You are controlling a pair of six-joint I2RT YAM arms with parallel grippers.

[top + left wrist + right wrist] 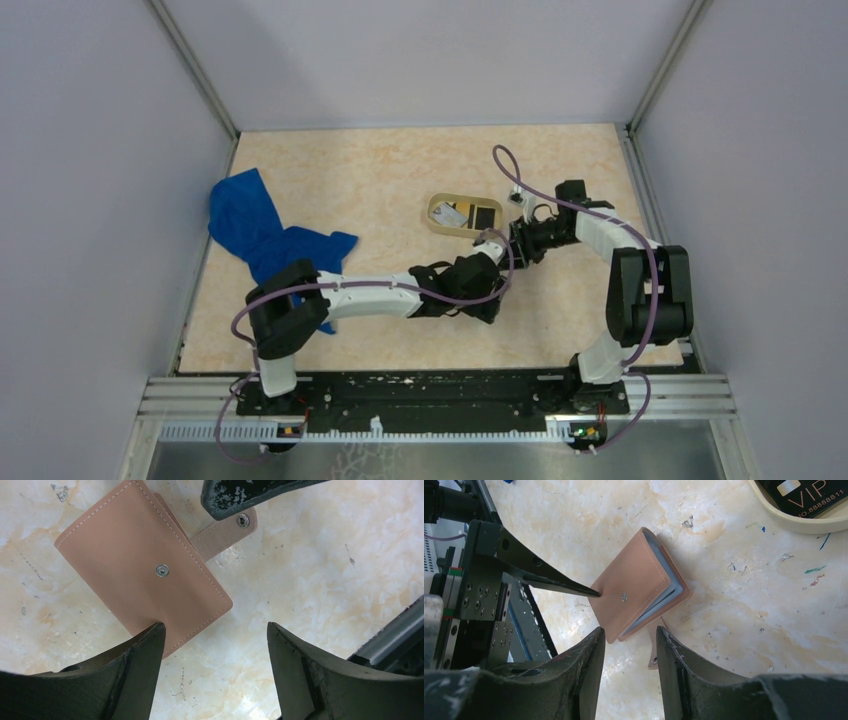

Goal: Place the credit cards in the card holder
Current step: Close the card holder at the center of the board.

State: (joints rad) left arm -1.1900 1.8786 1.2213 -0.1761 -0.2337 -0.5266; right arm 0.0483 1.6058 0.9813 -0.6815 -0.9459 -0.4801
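The salmon card holder [135, 565] lies closed on the table, its snap strap [225, 532] sticking out to one side. Grey-blue inner leaves show at its edge [659, 602]. My left gripper [214, 630] is open, one fingertip [152, 632] resting on the holder's near edge and bare table between the jaws. My right gripper [629, 632] hovers just short of the holder's corner, jaws partly apart with nothing pinched. A black credit card [804, 495] and a white one [452, 214] lie in the oval tray [437, 222]. Both grippers hide the holder in the top view.
A crumpled blue cloth [262, 235] lies at the left of the table. The tan tray's rim [794, 526] is just beyond the holder. Both arms meet mid-table, the left gripper [485, 285] right below the right one [515, 250].
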